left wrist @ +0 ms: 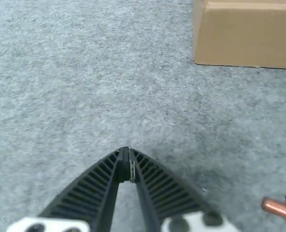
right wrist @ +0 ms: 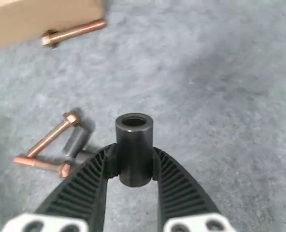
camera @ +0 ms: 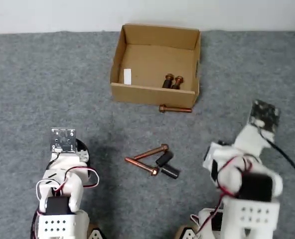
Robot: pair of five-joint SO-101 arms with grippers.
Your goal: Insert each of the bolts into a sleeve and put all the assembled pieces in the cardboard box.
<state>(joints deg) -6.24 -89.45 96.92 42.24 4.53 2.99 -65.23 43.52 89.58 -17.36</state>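
Note:
My right gripper [right wrist: 133,155] is shut on a black sleeve [right wrist: 134,133], held upright above the carpet with its bore showing. Beyond it lie two copper bolts [right wrist: 52,136] [right wrist: 38,164] in a V, with a loose sleeve [right wrist: 75,140] between them. The high view shows these bolts [camera: 150,152] [camera: 141,166] and two sleeves [camera: 164,159] [camera: 170,172] mid-table. A third bolt [camera: 176,109] lies against the front of the cardboard box [camera: 152,94]. Two assembled pieces [camera: 171,81] rest inside the box. My left gripper [left wrist: 126,164] is shut on nothing, low over bare carpet.
Grey carpet covers the table. A white label [camera: 127,76] lies in the box. The left arm [camera: 63,189] stands at the front left, the right arm [camera: 244,174] at the front right. A box corner [left wrist: 247,36] and a bolt tip [left wrist: 280,209] show in the left wrist view.

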